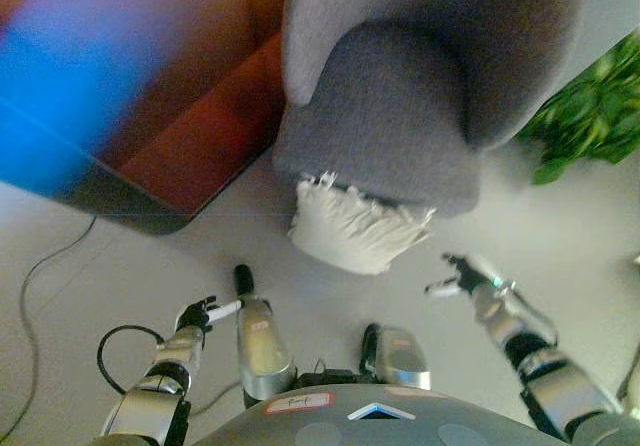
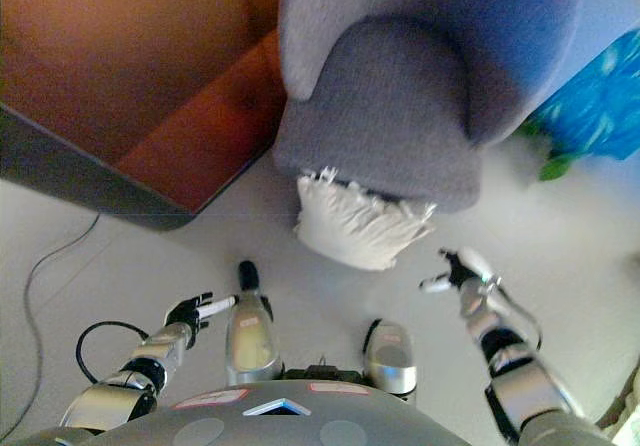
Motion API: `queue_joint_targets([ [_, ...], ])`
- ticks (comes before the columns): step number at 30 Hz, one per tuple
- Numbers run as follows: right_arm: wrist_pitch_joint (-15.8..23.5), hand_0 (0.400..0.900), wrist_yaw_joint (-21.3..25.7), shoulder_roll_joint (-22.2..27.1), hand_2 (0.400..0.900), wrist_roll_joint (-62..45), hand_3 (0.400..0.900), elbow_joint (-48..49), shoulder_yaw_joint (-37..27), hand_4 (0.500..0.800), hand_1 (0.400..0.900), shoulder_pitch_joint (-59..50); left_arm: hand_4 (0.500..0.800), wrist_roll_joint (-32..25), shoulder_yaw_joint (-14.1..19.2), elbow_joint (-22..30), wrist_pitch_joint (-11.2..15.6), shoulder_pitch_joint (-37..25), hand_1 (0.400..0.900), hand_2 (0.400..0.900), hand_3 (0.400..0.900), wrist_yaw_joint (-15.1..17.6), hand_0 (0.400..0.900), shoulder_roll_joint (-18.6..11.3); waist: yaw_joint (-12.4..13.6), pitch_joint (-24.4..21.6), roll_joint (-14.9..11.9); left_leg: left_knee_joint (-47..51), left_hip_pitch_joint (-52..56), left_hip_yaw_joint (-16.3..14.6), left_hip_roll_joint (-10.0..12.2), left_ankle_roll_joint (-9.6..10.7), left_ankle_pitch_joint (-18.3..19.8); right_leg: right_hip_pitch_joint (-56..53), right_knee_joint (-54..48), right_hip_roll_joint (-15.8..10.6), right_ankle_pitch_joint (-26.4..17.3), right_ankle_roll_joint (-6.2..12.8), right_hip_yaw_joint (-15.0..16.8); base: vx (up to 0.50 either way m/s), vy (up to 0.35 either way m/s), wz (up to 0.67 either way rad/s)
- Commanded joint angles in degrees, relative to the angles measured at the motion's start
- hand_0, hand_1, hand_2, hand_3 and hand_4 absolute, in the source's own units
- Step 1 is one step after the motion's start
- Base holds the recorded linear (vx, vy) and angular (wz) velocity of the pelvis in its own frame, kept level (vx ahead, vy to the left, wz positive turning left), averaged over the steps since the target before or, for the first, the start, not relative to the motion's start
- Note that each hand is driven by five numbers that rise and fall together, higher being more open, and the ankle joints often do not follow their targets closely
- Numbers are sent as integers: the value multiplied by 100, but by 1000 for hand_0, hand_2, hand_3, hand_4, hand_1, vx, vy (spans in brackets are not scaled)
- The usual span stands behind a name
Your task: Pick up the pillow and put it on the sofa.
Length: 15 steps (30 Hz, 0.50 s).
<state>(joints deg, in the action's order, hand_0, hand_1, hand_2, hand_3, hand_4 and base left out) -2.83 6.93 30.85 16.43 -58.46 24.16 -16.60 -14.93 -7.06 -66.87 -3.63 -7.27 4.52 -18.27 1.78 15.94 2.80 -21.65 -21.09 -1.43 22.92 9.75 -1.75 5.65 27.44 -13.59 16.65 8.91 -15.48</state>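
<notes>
A white fringed pillow (image 1: 355, 228) lies on the pale floor, leaning against the front of a grey sofa chair (image 1: 400, 106). My left hand (image 1: 200, 315) is low at the left, open and empty, well short of the pillow. My right hand (image 1: 462, 274) is open and empty, just right of the pillow and a little nearer to me. Both hands hold nothing. The pillow also shows in the right eye view (image 2: 358, 224), with the right hand (image 2: 452, 269) beside it.
A dark-edged red-brown rug or low platform (image 1: 190, 156) lies left of the sofa. A green plant (image 1: 590, 116) stands at the right. A thin cable (image 1: 40, 266) runs along the floor at the left.
</notes>
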Motion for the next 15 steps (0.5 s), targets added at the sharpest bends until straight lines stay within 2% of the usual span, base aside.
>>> queue_joint_targets([
  [1,-61,900,83,408,900,121,900,218,-213,800,900,-516,800,132,-167,-92,-307,294,900,900,900,161,900,-730,189,224,6,254,261,431,487,517,-670,700,-2,-765,-865,278,838,58,-18,33],
  [6,-405,900,-43,557,900,266,900,293,-9,800,900,-1156,800,-17,-99,-92,-382,349,900,900,900,105,900,-914,300,384,73,64,71,635,366,525,-589,1140,407,-923,-843,292,989,32,0,15],
  [15,-680,900,-361,755,900,244,900,-25,276,800,900,-2135,800,-406,-118,-147,-340,401,900,900,900,193,900,-929,471,653,218,-320,-441,827,265,525,-449,1995,1112,-1145,-749,240,1186,-21,25,3],
])
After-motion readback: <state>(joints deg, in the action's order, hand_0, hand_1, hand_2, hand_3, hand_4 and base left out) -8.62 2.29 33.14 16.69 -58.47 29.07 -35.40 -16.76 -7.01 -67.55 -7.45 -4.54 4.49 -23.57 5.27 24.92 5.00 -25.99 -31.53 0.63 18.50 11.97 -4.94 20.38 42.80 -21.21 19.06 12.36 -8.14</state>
